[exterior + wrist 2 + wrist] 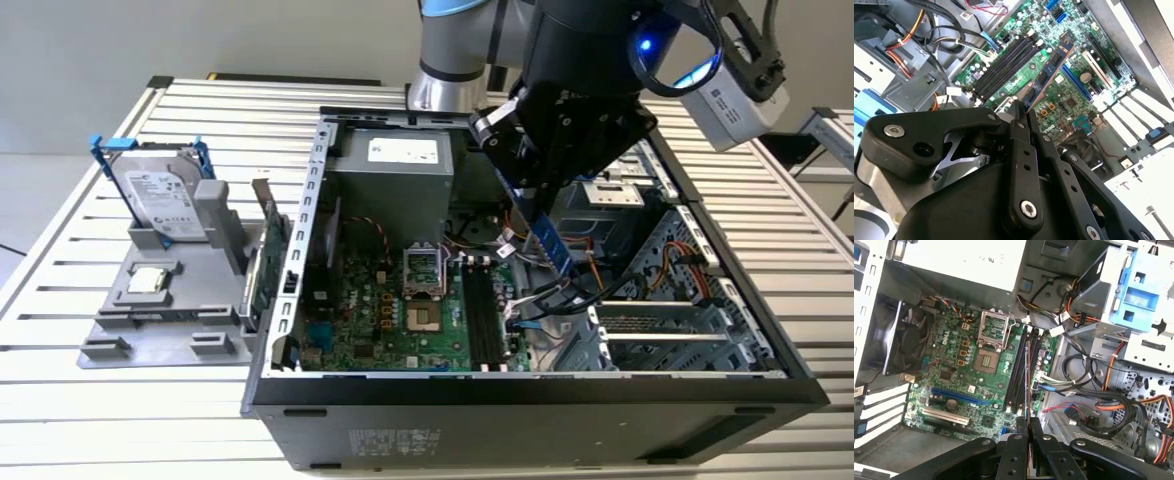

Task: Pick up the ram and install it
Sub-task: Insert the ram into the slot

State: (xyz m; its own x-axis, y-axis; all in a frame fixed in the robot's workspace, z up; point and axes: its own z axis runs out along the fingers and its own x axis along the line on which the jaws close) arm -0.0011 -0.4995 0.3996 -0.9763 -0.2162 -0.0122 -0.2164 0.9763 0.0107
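I have the claw (541, 215) clamped on the ram (555, 252), edge-down inside the open case (534, 385), which sits on the slatted worktop (80, 400). In the second wrist view the ram (1049, 67) sticks out from the fingertips (1016, 107) over the green board (1064, 95), just beside the black slots (1004, 65). At the exterior view's left, a hard drive (163, 198) stands in a grey holder (174, 310), with a green card (271, 250) between it and the case
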